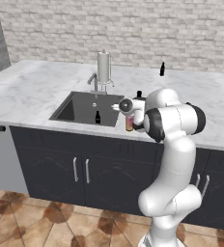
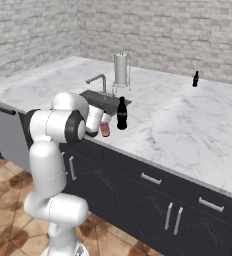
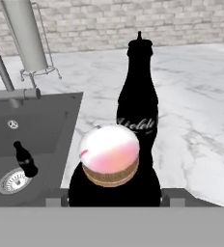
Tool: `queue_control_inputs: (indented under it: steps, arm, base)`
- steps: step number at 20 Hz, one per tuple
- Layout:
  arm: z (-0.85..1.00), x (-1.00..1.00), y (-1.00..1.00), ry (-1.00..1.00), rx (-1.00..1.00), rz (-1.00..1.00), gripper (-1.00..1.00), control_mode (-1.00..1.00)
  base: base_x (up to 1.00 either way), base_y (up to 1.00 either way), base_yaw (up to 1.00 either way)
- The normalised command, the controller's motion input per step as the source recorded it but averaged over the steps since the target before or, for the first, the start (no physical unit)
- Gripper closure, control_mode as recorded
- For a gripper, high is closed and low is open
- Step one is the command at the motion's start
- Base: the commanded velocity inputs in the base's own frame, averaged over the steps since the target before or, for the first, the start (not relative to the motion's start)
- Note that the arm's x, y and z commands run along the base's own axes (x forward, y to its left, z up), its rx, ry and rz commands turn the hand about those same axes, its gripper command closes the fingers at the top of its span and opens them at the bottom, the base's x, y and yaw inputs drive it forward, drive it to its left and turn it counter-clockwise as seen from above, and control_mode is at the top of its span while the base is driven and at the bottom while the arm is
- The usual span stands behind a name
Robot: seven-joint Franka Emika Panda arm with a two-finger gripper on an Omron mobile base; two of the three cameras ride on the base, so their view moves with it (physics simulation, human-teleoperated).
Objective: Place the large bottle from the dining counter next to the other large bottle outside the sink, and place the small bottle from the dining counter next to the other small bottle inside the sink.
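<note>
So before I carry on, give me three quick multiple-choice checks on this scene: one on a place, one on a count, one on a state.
1. Where is the pink-orange bottle?
A. in the basin
B. outside the sink, close to the tall dark bottle
C. by the back wall

2. How many small dark bottles are in the sink?
A. none
B. one
C. three

3. How does the tall dark bottle stand?
A. upright
B. on its side
C. leaning on the faucet

Key: 1 B, both base views show it by the dark bottle at the sink's edge. 2 B, a single small bottle stands in the basin. 3 A, its neck points straight up.
</note>
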Motion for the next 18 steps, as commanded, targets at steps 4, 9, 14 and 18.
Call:
queue_control_inputs:
  steps: [4, 9, 14, 18]
  arm:
    - [-0.01, 0.00, -0.01, -0.03, 0.00, -0.01, -1.00, -1.00]
    - [0.05, 0.00, -0.02, -0.06, 0.00, 0.00, -1.00, -1.00]
    - [0.32, -0.06, 0.00, -0.11, 0.00, 0.00, -1.00, -1.00]
    - [0.63, -0.23, 0.03, -0.15, 0.01, 0.00, -1.00, -1.00]
  base:
    - [0.00, 0.00, 0.00]
    - [0.00, 0.00, 0.00]
    - [0.00, 0.00, 0.00]
    - [0.00, 0.00, 0.00]
